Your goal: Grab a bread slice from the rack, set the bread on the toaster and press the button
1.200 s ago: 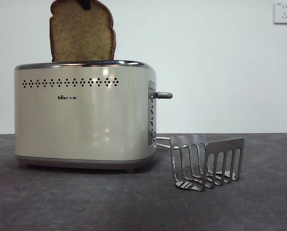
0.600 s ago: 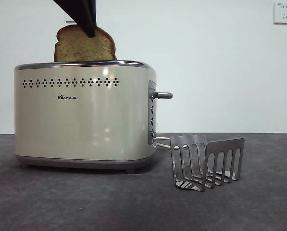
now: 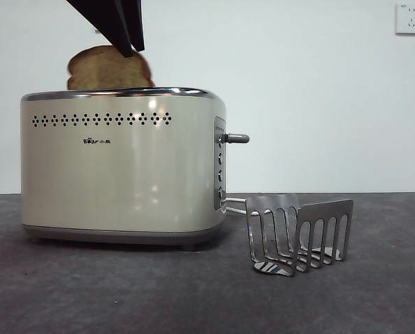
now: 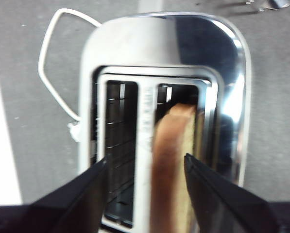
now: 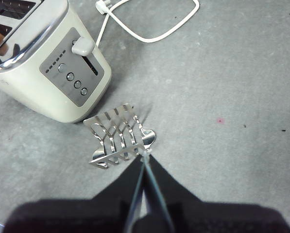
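Bread slice (image 3: pixel 108 68): front view, crown showing above toaster (image 3: pixel 120 163) rim, left end effector (image 3: pixel 127 38) just over it. Left wrist view: slice in one slot, jaws spread apart, released; insertion step closing. Right wrist view: right end effector (image 5: pixel 145 162) closed, empty, above rack (image 5: pixel 120 136); next, depress button (image 5: pixel 82 46).

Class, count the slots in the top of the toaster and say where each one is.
2, side by side in the toaster top: one holds the slice of bread, the other is empty.

slice of bread (image 3: pixel 110 68) sunk lower, left pincer (image 4: pixel 145 167) released
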